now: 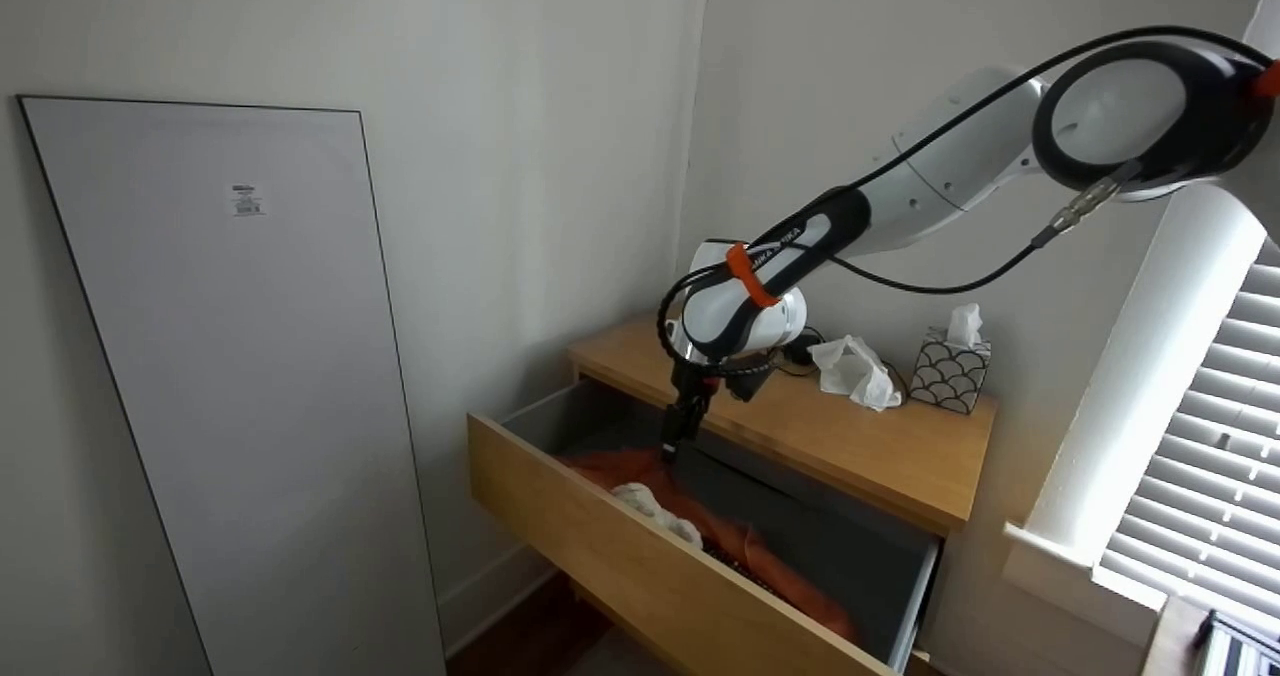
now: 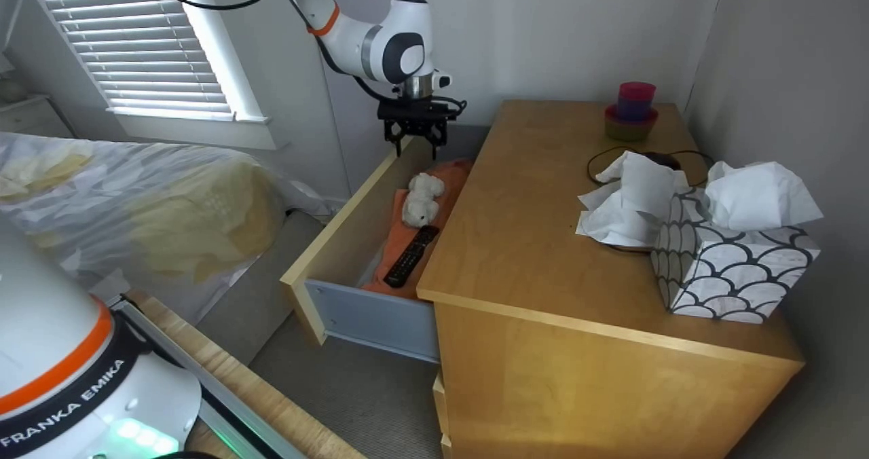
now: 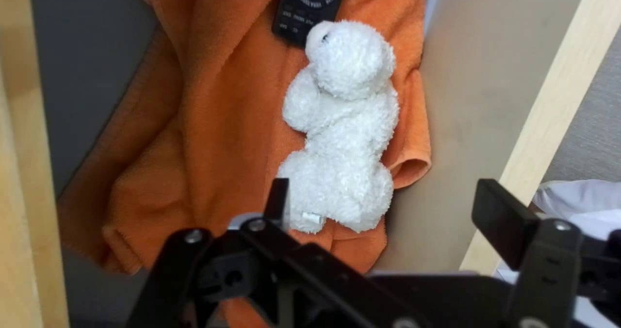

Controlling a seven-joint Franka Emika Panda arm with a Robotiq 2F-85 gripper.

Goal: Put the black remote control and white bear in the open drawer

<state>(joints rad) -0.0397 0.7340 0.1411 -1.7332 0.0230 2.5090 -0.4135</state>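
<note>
The white bear [image 3: 347, 124] lies on an orange cloth inside the open drawer; it also shows in both exterior views [image 1: 655, 511] [image 2: 421, 201]. The black remote control [image 2: 411, 256] lies on the same cloth by the bear's head, and its end shows at the top of the wrist view [image 3: 310, 10]. The open drawer [image 1: 650, 591] has a light wood front and grey sides [image 2: 373, 320]. My gripper [image 3: 385, 194] is open and empty, pointing down above the drawer at the bear's leg end. It also shows in both exterior views [image 1: 670, 451] [image 2: 416, 150].
The orange cloth [image 3: 228, 100] covers part of the drawer floor. The dresser top [image 2: 516, 228] bears a patterned tissue box [image 2: 740, 269], crumpled tissue [image 2: 631, 197], a dark cable and stacked cups [image 2: 635, 109]. A large board [image 1: 230, 386] leans on the wall.
</note>
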